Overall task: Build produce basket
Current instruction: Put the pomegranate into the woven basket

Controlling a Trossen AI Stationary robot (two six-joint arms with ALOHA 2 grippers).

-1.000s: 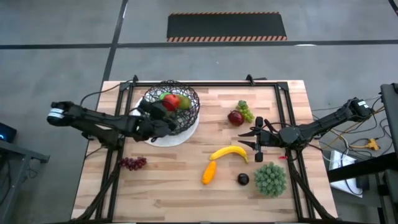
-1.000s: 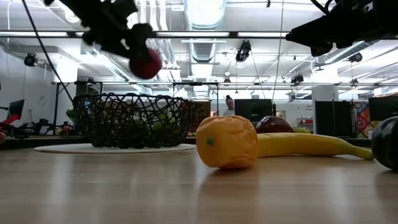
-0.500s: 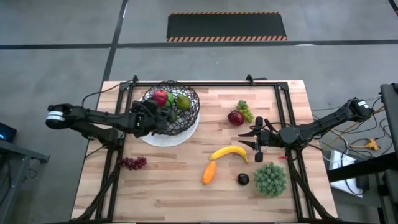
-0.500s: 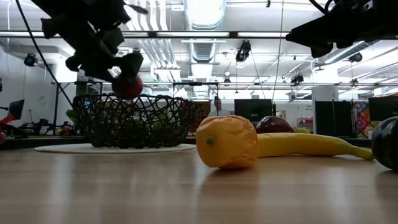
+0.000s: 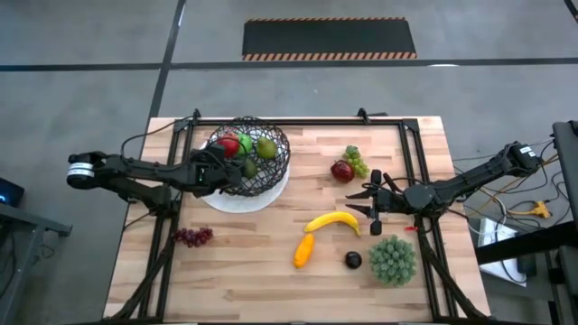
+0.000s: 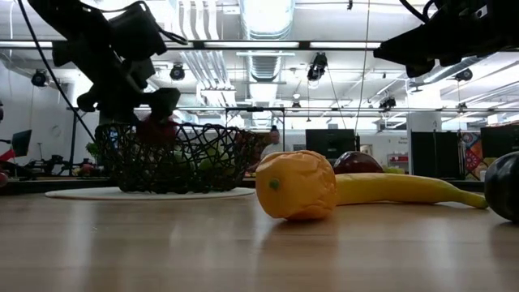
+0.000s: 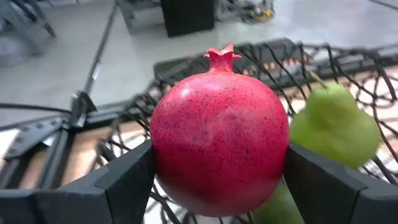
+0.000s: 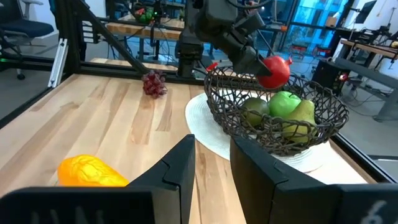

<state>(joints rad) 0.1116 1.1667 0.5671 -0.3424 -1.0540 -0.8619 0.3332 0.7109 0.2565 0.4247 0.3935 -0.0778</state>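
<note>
The black wire basket (image 5: 282,161) stands on a white plate (image 5: 271,195) at the table's far left. In it lie a green apple (image 8: 283,102) and a pear (image 8: 303,116). My left gripper (image 5: 224,152) reaches in from the left at the basket's left rim, shut on a red pomegranate (image 7: 217,149). My right gripper (image 5: 374,200) waits at the table's right side, its fingers a little apart with nothing between them. On the table lie a banana (image 5: 332,220), an orange piece (image 5: 304,250), a dark plum (image 5: 353,260), a red fruit (image 5: 342,171), green grapes (image 5: 357,161) and purple grapes (image 5: 192,236). My left gripper pinches the pomegranate by its two opposite sides (image 7: 159,163) between the two fingers. The fingers come from the table's left, slanting a little downward. The fruit sits at the height of the basket's rim (image 6: 160,128), just over the green fruits; whether it touches them I cannot tell.
A large spiky green ball (image 5: 393,259) sits at the near right, close to my right gripper. A black frame runs round the tabletop's edges (image 5: 298,123). Bare wood lies between the plate and the banana and along the near edge.
My left gripper has carried the pomegranate down and toward the table's left, from well above the basket to its left rim, rolling its wrist on the way. It has stayed shut on the fruit.
</note>
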